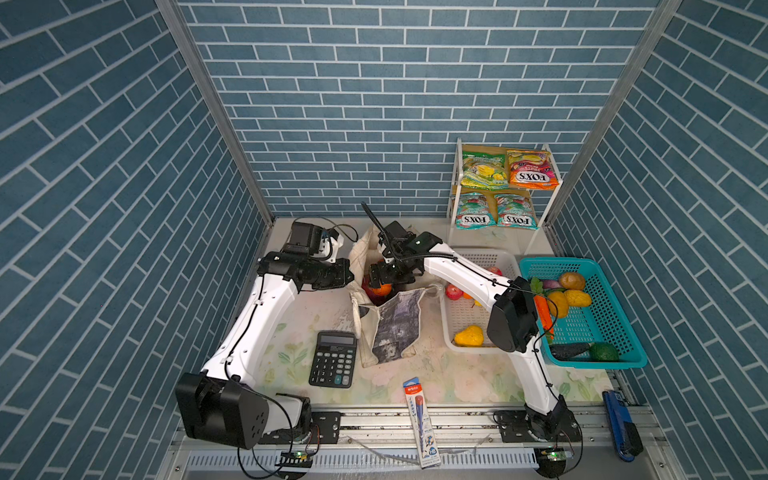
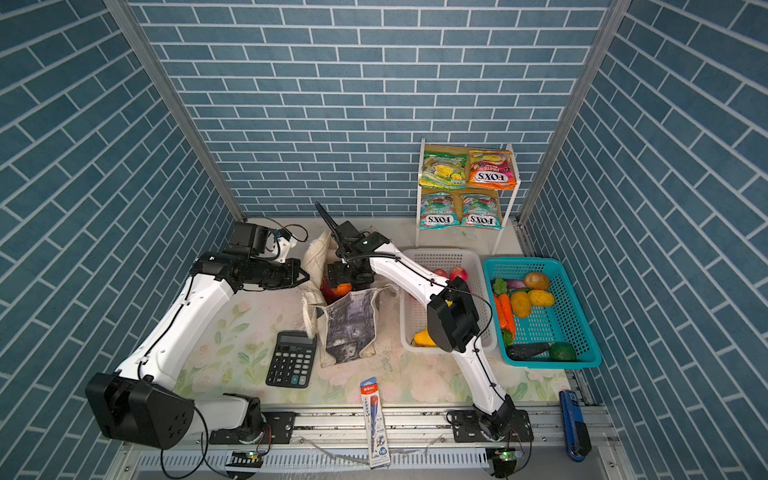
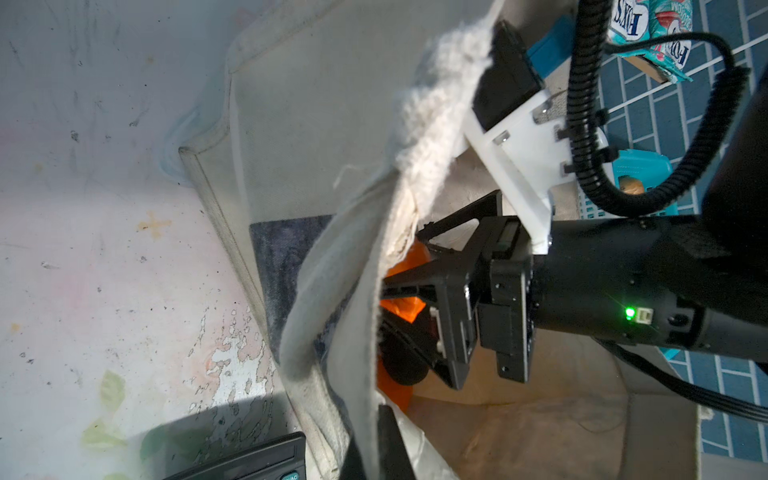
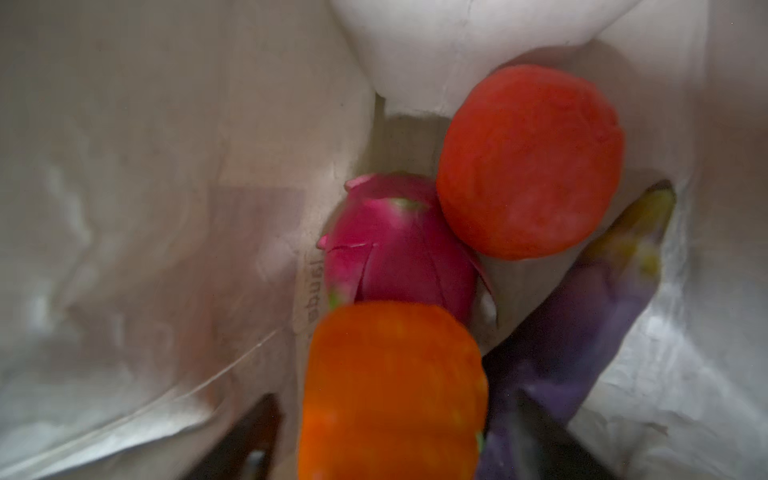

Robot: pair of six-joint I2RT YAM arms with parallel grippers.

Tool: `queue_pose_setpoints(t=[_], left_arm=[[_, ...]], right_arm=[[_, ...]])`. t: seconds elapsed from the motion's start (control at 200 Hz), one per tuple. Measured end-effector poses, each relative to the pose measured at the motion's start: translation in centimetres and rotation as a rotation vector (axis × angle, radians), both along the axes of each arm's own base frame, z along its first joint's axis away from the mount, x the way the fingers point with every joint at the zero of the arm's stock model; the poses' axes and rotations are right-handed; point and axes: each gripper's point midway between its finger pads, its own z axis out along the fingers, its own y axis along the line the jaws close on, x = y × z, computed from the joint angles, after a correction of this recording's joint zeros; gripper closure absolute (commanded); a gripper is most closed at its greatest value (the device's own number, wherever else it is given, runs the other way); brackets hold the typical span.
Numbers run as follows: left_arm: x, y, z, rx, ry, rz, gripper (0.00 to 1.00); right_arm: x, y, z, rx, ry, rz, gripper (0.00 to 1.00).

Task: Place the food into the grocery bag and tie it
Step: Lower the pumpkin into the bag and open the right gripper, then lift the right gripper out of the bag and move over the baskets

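Four food pieces show inside bag in the right wrist view: dragon fruit, redder orange touching it, eggplant beside both, and orange nearest the camera. Right gripper is down in the bag mouth, fingers apart. Orange sits between them with a gap on one side, so not clamped. It's blurred, so can't tell if it rests on the dragon fruit. Left gripper is at the bag's left rim, fingers together, pinching the cream fabric. Bag mouth is open. Bag stands mid-table, printed panel facing front, straps loose. Outside the bag: four FOX'S packets on rack at back right, fruit in white basket, veg in teal basket. Calculator is just left of bag, pencil pack at front edge.
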Motion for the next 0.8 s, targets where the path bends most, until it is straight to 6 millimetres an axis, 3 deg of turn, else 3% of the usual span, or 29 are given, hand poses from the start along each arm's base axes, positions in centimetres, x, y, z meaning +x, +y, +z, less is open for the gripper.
queue_pose_setpoints(t=[0.24,0.34,0.405,0.525,0.62,0.69,0.795], left_arm=[[0.0,0.0,-0.1,0.002,0.001,-0.005,1.0],[0.0,0.0,-0.1,0.003,0.001,-0.005,1.0],[0.0,0.0,-0.1,0.003,0.001,-0.005,1.0],[0.0,0.0,-0.1,0.004,0.001,-0.005,1.0],[-0.1,0.1,0.0,0.005,0.001,-0.003,1.0],[-0.3,0.1,0.1,0.006,-0.003,-0.002,1.0],[-0.5,0.3,0.4,0.012,-0.008,0.003,1.0]], right_arm=[[1.3,-1.1,4.9,-0.006,-0.147,-0.007,0.01],[1.4,-2.7,9.2,0.007,-0.25,-0.023,0.01],[1.3,-4.1,13.2,0.034,-0.338,-0.043,0.01],[0.3,-8.1,20.9,0.098,-0.527,-0.099,0.02],[-1.1,-12.1,25.2,0.131,-0.664,-0.157,0.01],[-1.9,-15.2,26.6,0.128,-0.748,-0.203,0.01],[-2.4,-19.6,25.9,0.078,-0.813,-0.278,0.01]])
